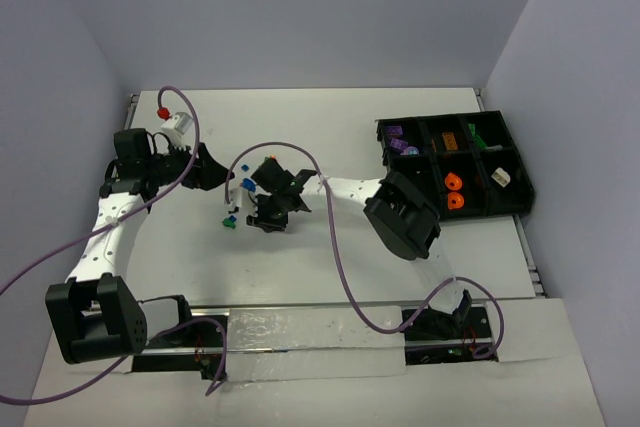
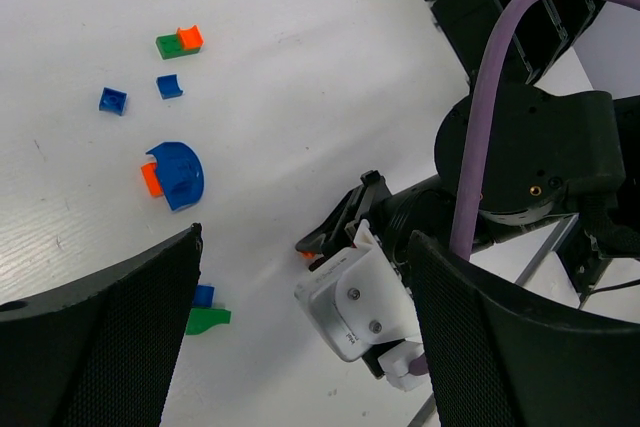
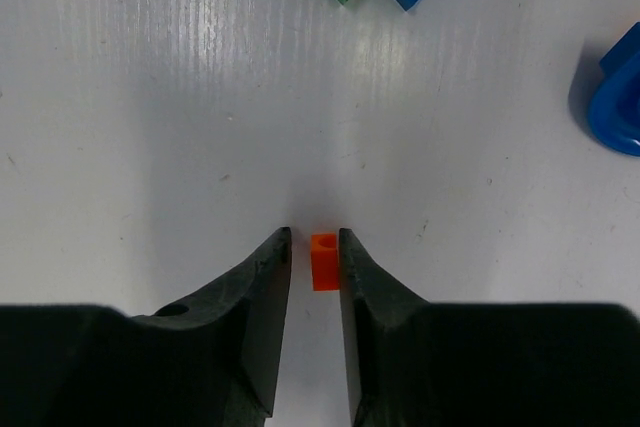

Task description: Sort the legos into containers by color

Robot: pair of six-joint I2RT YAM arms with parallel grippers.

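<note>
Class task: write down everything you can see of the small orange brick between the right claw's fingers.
The orange brick is a tiny plastic block, slightly longer than wide. It lies flat on the white table, between the fingers of the right claw. The finger on the picture's right seems to touch it; a thin gap shows on the other side. No other piece touches it.

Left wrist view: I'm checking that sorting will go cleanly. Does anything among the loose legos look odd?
Yes: an orange brick sits flush against a green brick, and another orange piece against the blue rounded piece; mixed colors, possibly joined.
</note>
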